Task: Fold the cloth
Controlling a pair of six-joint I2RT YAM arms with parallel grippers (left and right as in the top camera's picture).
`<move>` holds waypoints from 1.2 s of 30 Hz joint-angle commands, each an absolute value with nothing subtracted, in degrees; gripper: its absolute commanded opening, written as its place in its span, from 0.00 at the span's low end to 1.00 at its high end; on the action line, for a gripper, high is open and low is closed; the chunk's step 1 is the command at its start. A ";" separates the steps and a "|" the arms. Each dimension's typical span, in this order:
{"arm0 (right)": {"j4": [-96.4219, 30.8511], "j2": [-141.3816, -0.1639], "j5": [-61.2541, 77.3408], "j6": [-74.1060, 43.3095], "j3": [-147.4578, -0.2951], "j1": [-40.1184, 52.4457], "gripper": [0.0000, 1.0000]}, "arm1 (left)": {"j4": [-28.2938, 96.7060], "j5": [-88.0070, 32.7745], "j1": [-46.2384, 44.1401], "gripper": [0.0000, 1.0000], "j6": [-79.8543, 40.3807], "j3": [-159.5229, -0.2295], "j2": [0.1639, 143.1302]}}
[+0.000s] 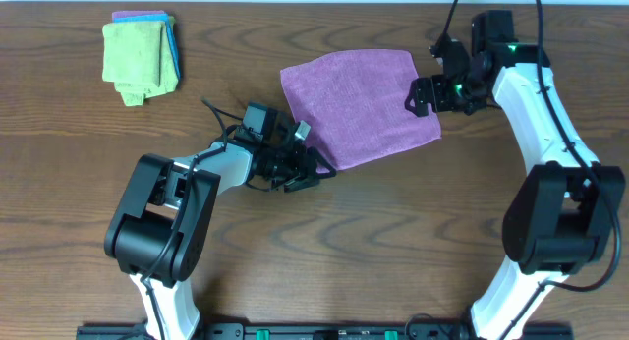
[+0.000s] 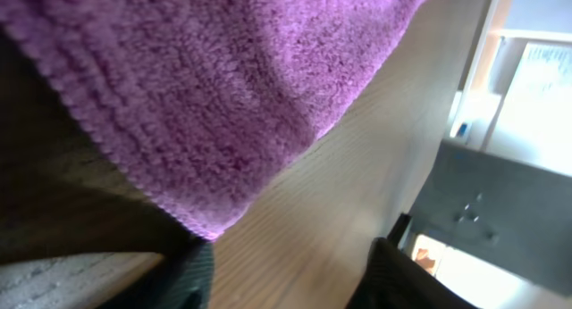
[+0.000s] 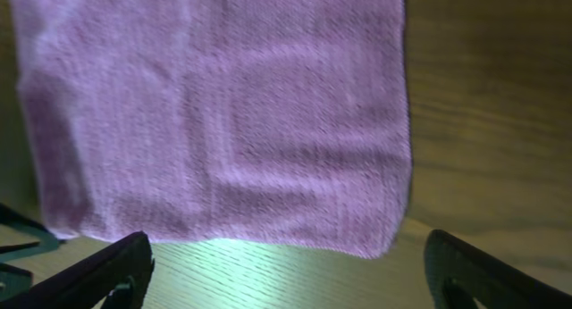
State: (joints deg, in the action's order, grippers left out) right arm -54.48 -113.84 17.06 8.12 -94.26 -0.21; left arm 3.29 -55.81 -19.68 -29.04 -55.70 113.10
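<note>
The cloth (image 1: pixel 359 104) is a lilac-purple square lying flat on the wooden table, a little right of centre. My left gripper (image 1: pixel 313 171) sits low at its near-left corner. In the left wrist view the cloth (image 2: pixel 223 95) fills the upper left, and its corner tip touches the left finger (image 2: pixel 192 273). Bare wood shows between the parted jaws of the left gripper (image 2: pixel 290 278). My right gripper (image 1: pixel 418 94) stands at the cloth's right edge. In the right wrist view it (image 3: pixel 286 273) is wide open, with the cloth's hem (image 3: pixel 223 112) just ahead of the fingertips and nothing between them.
A folded pile with a lime-green cloth (image 1: pixel 138 57) on top, and blue and purple edges (image 1: pixel 173 45) beneath, lies at the table's far left. Both arm bases stand at the near edge.
</note>
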 commanded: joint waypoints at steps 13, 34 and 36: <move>-55.13 -113.03 14.17 8.67 -94.83 -5.89 0.90 | 16.05 -48.75 -17.96 0.06 -26.89 -55.16 112.86; -52.49 -113.06 15.11 8.67 -94.08 -5.91 0.01 | 14.44 -19.81 -22.81 0.06 -23.81 -58.15 99.11; -51.05 -113.19 16.36 8.67 -91.83 -5.91 0.01 | 11.38 -16.60 -24.03 0.06 -24.18 -58.15 99.11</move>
